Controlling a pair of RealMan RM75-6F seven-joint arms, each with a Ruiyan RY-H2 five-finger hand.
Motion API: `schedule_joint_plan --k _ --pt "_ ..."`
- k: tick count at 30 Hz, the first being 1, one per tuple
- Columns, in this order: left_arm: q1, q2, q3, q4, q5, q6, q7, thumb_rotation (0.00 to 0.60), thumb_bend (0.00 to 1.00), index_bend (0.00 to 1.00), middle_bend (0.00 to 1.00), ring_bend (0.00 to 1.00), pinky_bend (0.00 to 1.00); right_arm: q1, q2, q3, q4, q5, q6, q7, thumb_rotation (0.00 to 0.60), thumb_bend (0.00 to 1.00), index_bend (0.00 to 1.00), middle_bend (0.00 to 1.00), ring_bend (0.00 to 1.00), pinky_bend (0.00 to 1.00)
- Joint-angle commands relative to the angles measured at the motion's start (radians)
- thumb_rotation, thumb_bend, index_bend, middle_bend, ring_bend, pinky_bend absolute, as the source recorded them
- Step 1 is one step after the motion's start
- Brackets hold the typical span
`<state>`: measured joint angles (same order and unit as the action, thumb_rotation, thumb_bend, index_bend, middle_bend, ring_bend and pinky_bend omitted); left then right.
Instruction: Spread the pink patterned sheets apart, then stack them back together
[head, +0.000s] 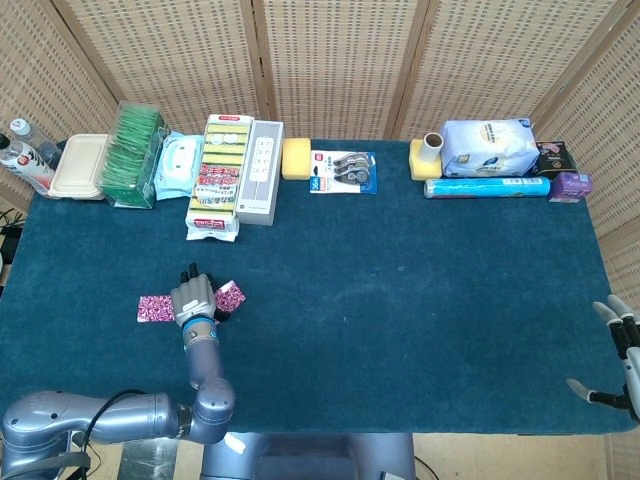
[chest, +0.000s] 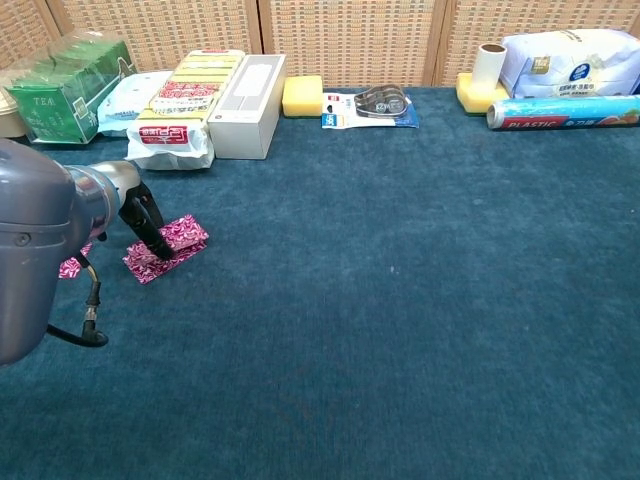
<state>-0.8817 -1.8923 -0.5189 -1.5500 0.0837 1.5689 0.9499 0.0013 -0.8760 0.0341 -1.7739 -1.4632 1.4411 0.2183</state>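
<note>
Lower left of the frame: left hand (head: 194, 299) is pressing its fingers (chest: 150, 232) onto the right pink sheet (chest: 168, 247); the other sheet (head: 152, 308) is lying just left. Right hand (head: 620, 350), fingers spread, is idling at the counter's (head: 400, 300) far right edge.

Lighting was bright, even and diffuse in both views; shadows were faint. No glare on the desk (head: 400, 300). Focus was sharp overall; the near left arm (chest: 35, 260) looked large and slightly soft in the chest view.

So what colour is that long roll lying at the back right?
The roll is blue with white lettering reading PLASTIC; the chest view shows it best.
</note>
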Motion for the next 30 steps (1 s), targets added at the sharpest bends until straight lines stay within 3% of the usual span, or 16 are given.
schedule_joint_plan --k 1,8,30 --pt "0.004 0.001 -0.001 -0.006 0.004 -0.002 0.004 0.600 0.18 0.50 0.00 0.00 0.25 0.000 0.000 0.000 0.001 0.000 0.000 0.000 0.600 0.00 0.07 0.00 0.00 0.00" --pt "0.014 0.004 -0.003 -0.020 0.011 -0.005 0.013 0.600 0.14 0.40 0.00 0.00 0.25 0.000 -0.001 -0.001 -0.001 -0.002 0.000 -0.002 0.600 0.00 0.07 0.00 0.00 0.00" --pt "0.039 0.020 -0.009 -0.019 0.014 -0.016 0.049 0.600 0.13 0.33 0.00 0.00 0.25 -0.002 0.002 0.000 -0.003 0.002 0.006 0.001 0.600 0.00 0.07 0.00 0.00 0.00"
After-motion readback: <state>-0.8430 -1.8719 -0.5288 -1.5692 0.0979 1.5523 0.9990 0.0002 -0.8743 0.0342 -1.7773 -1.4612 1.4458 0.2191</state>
